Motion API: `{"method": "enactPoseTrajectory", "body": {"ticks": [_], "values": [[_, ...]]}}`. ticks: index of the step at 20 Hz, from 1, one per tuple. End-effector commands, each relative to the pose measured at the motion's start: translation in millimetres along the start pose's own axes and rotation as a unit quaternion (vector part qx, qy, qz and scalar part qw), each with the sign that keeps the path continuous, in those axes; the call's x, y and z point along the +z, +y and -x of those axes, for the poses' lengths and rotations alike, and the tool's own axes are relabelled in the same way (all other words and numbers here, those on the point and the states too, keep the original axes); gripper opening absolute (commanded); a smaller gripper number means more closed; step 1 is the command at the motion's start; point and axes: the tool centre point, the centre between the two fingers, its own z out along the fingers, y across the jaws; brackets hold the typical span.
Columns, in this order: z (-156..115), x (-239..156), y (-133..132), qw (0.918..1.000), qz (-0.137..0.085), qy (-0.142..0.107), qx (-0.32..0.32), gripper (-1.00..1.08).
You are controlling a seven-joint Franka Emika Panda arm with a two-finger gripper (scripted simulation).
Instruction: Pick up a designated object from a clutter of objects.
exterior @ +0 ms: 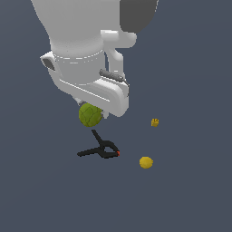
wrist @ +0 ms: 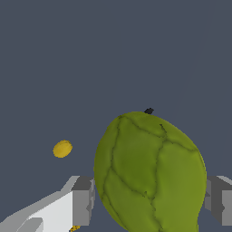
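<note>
The olive-green pear (wrist: 149,174), mottled with dark veins, fills the space between my gripper's (wrist: 151,201) two grey fingers (wrist: 83,199), which press on both of its sides. In the exterior view the pear (exterior: 90,114) hangs just under the white hand (exterior: 97,90), which hides the fingers; the pear appears raised off the dark floor. The rest of the clutter lies below it: the black clamp (exterior: 102,149) with its orange tip, the yellow lemon (exterior: 146,162) and a tiny yellow piece (exterior: 155,122).
In the wrist view the lemon (wrist: 62,148) lies small on the grey floor (wrist: 113,54), and a black tip of the clamp (wrist: 148,110) peeks out behind the pear. The arm's white body (exterior: 81,36) fills the upper part of the exterior view.
</note>
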Motion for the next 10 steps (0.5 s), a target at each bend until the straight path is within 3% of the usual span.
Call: {"method": "enactPoseTrajectory", "body": {"ticks": [1, 10], "values": [[1.5, -12.3, 1.8, 1.0000, 0.000, 0.000, 0.000, -1.00], [1.1, -19.4, 2.0, 1.0000, 0.000, 0.000, 0.000, -1.00]]}}
